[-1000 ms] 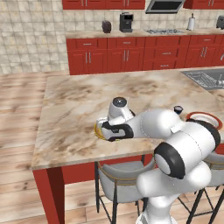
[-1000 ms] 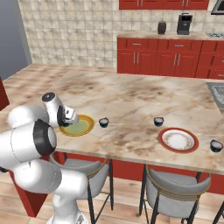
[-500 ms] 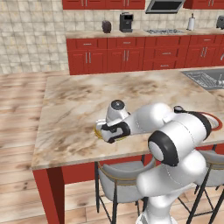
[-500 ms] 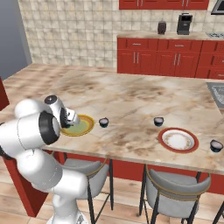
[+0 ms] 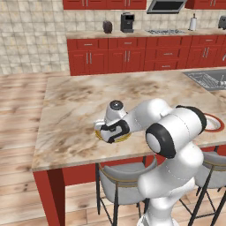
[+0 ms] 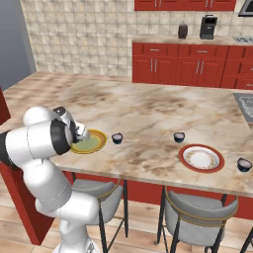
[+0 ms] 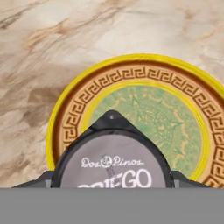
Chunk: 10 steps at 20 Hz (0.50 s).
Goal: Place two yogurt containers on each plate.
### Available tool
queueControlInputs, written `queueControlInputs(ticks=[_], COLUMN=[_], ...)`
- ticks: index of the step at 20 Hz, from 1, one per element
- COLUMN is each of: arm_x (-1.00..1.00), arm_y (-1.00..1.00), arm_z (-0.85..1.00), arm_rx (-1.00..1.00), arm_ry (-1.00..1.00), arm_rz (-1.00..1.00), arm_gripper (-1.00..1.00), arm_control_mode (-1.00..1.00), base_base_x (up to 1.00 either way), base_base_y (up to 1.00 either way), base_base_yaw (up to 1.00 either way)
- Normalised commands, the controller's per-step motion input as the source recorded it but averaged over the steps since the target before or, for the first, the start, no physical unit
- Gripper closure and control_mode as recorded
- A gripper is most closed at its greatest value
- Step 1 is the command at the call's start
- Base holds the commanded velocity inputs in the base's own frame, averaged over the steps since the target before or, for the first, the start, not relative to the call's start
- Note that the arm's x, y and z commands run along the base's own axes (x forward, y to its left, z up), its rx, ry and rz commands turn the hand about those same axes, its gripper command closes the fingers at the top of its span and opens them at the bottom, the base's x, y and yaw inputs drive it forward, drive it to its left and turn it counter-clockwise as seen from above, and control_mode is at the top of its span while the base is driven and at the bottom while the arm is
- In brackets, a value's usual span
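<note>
Navy yogurt container [image 7: 114,162] clamped in gripper [image 7: 111,186] jaws — above the yellow-rimmed plate [image 7: 183,83].

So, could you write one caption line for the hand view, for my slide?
Hand view: a yogurt container between the fingertips, directly over the yellow-rimmed plate on the marble counter.

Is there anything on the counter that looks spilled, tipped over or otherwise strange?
Nothing stands out. Three small navy yogurt cups stand upright on the marble counter. The red-rimmed white plate lies flat. A fourth cup sits at the gripper over the yellow-rimmed green plate.
</note>
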Motion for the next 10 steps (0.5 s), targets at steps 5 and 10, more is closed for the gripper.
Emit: queueControlInputs(ticks=[5, 10], arm_x=[0.06, 0.07], arm_y=[0.20, 0.04], arm_z=[-0.22, -0.03], arm_rx=[0.00, 0.00], arm_ry=[-0.01, 0.00], arm_rz=[0.00, 0.00], arm_gripper=[1.00, 1.00], arm_control_mode=[-1.00, -1.00], base_base_x=[0.00, 0.00], base_base_y=[0.00, 0.00], base_base_yaw=[0.00, 0.00])
